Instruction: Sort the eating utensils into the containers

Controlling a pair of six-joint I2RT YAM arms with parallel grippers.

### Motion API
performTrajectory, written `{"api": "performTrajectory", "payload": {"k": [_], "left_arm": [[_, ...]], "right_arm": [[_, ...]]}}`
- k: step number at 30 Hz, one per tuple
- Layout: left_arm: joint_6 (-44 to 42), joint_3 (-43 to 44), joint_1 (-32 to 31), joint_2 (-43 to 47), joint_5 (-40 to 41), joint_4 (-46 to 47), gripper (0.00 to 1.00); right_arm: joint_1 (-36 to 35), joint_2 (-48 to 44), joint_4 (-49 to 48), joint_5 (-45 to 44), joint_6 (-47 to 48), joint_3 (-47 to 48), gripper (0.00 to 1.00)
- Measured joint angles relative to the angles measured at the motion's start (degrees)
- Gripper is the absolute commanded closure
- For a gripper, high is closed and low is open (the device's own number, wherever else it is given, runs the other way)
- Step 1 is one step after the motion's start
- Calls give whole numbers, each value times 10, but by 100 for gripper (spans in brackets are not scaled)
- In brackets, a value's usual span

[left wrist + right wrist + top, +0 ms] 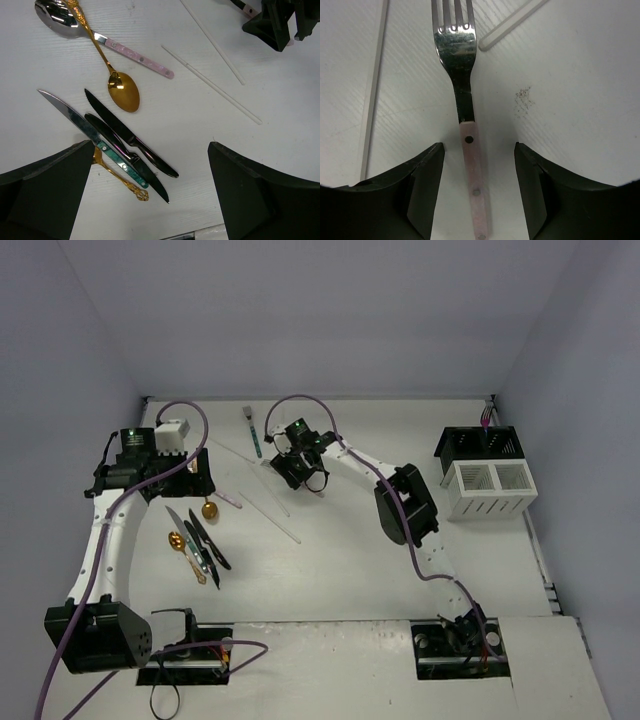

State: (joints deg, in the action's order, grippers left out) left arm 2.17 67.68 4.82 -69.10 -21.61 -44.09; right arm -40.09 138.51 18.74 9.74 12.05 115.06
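Pink-handled silver fork (465, 107) looks stiff, light, slick; we would pinch its flat handle, pointing six o'clock, between the parted, untouching fingers of our right gripper (479, 165).

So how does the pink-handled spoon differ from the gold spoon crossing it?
The gold spoon is all gold, handle ornate; the pink-handled spoon has a silver bowl and riveted handle. The gold spoon lies across the other spoon's neck. Both lie on the table.

Left claw (151, 145) wide open, right claw (479, 150) partly open, both pointed down at a slant.
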Motion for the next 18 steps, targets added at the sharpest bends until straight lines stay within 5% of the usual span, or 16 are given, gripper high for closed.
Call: {"api": "performTrajectory", "payload": {"k": [9,15,18], "left_arm": [[0,-1,0,0,0,1,3],[0,-1,0,0,1,1,3],[0,-1,0,0,3,2,3]], "right_arm": [[-6,24,7,-8,5,41,56],[-8,47,23,-12,16,80,78],[-9,56,30,-12,22,96,100]]}}
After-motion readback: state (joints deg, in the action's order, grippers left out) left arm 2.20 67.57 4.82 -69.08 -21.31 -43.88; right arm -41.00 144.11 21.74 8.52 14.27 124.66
